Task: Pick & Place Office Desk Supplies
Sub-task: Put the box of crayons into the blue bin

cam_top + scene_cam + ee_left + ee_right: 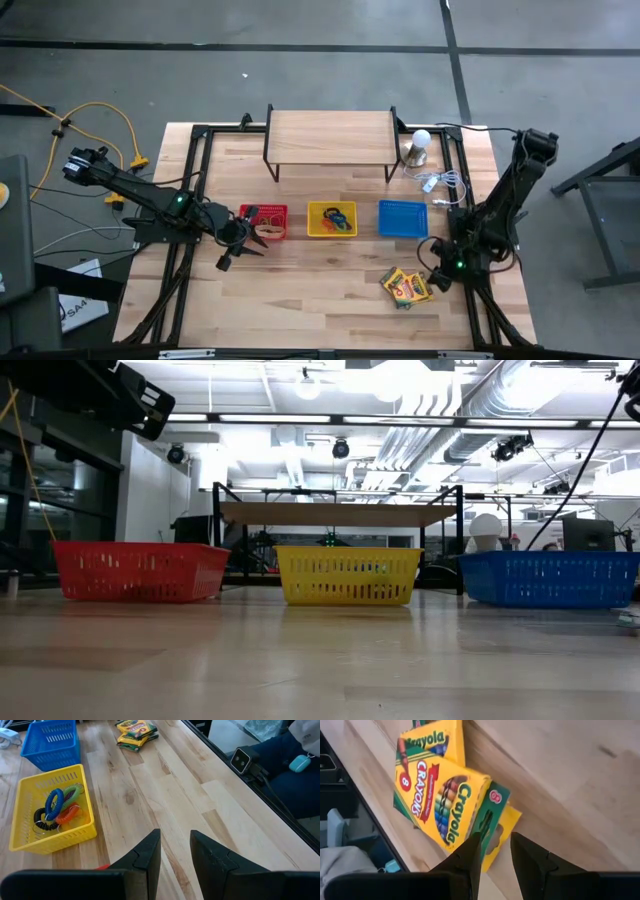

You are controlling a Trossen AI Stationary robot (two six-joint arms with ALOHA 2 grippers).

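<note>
A stack of flat yellow-and-green crayon boxes (405, 287) lies flat on the table near its right front. My right gripper (495, 847) points steeply down over the green end (492, 805) of the top box (445, 800), open by a narrow gap with nothing between the fingers. In the high view it (437, 278) stands just right of the stack. My left gripper (175, 845) is open and holds nothing, in front of the red basket (263, 222). The yellow basket (30, 785) holds coiled rings (60, 807) in blue, green, orange and black.
A blue basket (403, 218) stands right of the yellow one (332, 219). Behind the baskets is a wooden shelf on a black frame (330, 140). A white bulb (420, 145) and tangled white wire (445, 183) lie at the back right. Bare table lies in front of the baskets.
</note>
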